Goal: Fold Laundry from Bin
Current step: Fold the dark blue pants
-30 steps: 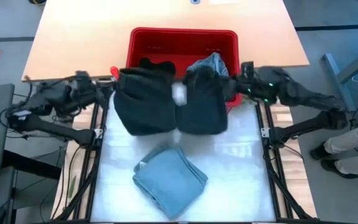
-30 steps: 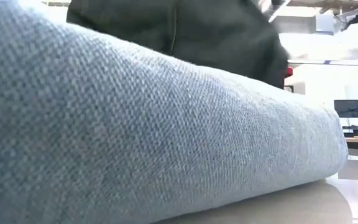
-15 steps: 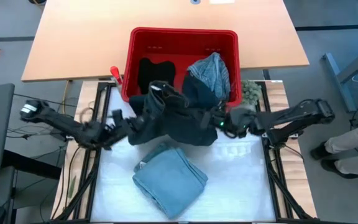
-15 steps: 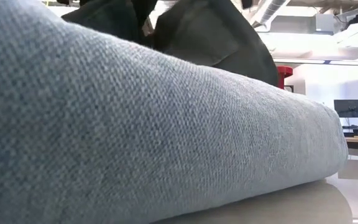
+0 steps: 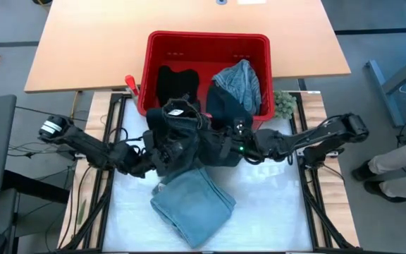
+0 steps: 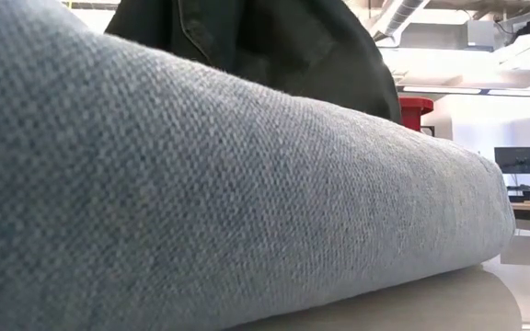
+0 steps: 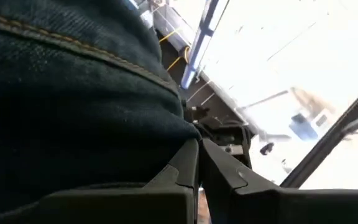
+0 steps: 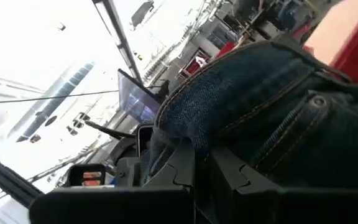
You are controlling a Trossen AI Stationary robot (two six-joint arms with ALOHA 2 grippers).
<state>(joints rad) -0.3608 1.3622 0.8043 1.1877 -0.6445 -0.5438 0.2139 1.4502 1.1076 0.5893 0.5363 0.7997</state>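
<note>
A dark denim-blue garment (image 5: 189, 137) is bunched between my two grippers, just in front of the red bin (image 5: 206, 42). My left gripper (image 5: 149, 152) is shut on its left side and my right gripper (image 5: 244, 144) on its right side. A folded light blue-grey garment (image 5: 192, 199) lies flat on the table near the front and fills the low view (image 6: 201, 202), with the dark denim (image 6: 274, 37) behind it. In the bin lie a black garment (image 5: 175, 79) and a blue-white striped one (image 5: 240, 81). My left gripper pinches a thick edge of the denim below a stitched seam (image 7: 166, 134) between its two shut fingers (image 7: 185, 165), coming level from the table's left. The cloth bulges slack beside the fingers. My right gripper pinches a fold of the denim near a riveted, double-stitched band (image 8: 185, 134) between its two shut fingers (image 8: 219, 168), coming level from the table's right. The cloth sits bunched and slack over the fingers.
A small green fuzzy lump (image 5: 283, 104) lies right of the bin. A red-handled thing (image 5: 129, 82) lies at the bin's left corner. A person's legs (image 5: 400, 166) show at the right, off the table. The white mat (image 5: 273, 204) lies bare at the front right.
Both grippers have come down from beside the bin toward the near edge and toward each other, staying shut on the denim. The garment, then hanging spread wide between them, has collapsed into a slack bunch in front of the bin.
</note>
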